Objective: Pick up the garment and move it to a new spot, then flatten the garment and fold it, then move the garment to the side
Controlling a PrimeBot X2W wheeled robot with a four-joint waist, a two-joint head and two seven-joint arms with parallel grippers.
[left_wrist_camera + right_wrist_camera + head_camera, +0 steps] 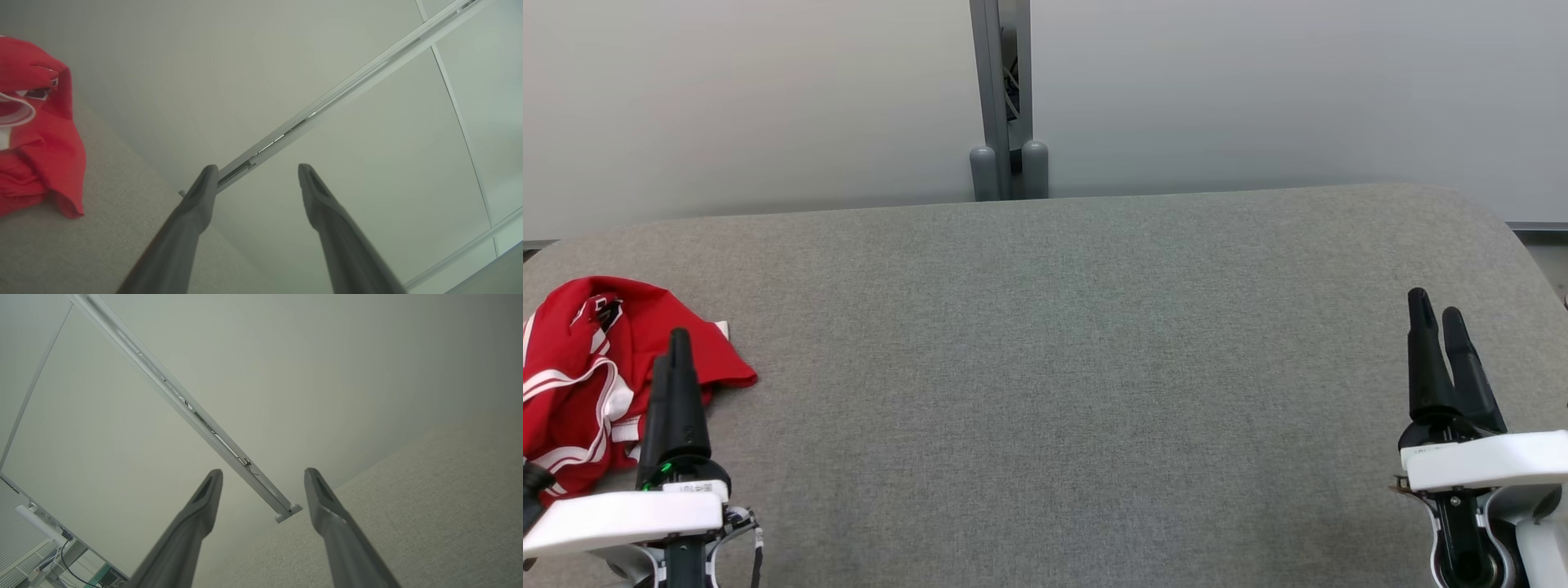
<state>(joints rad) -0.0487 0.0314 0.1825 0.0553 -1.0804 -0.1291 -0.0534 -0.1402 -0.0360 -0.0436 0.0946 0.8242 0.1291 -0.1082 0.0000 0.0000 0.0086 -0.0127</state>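
A crumpled red garment (580, 380) with white stripes lies at the far left of the grey fabric table (1045, 392). It also appears at the left edge of the left wrist view (41, 134). My left gripper (672, 351) hovers over the garment's right side, fingers pointing away from me; in its wrist view the left gripper (255, 173) stands open with nothing between the fingers. My right gripper (1437, 314) is near the table's right end, far from the garment. Its wrist view shows the right gripper (263, 477) open and empty.
A pale partition wall runs behind the table, with a grey post (1005, 106) at its middle. The table's corners are rounded, and the floor shows at the far right edge (1547, 253).
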